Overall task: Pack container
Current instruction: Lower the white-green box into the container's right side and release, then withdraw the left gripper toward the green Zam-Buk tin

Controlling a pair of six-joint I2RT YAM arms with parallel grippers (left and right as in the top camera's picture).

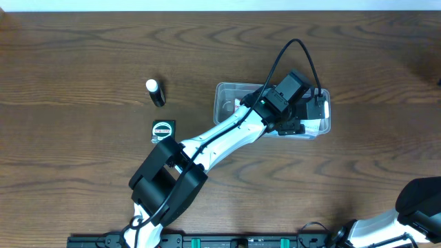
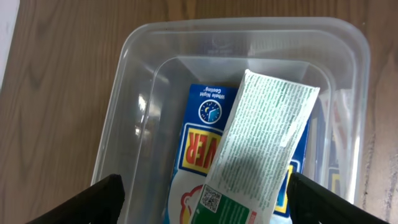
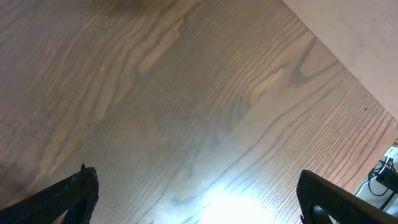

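Overhead-wise and from the wrist: left gripper (image 2: pixel 205 182) hangs over the container (image 2: pixel 249 28), fingers (image 2: pixel 93 200) spread wide at either side of the view, pinching nothing. Directly below, a white-and-green printed packet (image 2: pixel 264 143) lies tilted inside the tub, resting across a blue box (image 2: pixel 202 134) with yellow lettering. Only their reflections show in the tub's right wall. In the overhead view the container stands on the wooden table (image 1: pixel 83 48), a little right of centre, the left arm reaching across it. To its left, well apart: a small black tube with white cap (image 1: pixel 156 92), and near that a small dark packet (image 1: pixel 162 129). Right gripper (image 3: pixel 199 186) also spread, empty, over bare wood at the near right corner.
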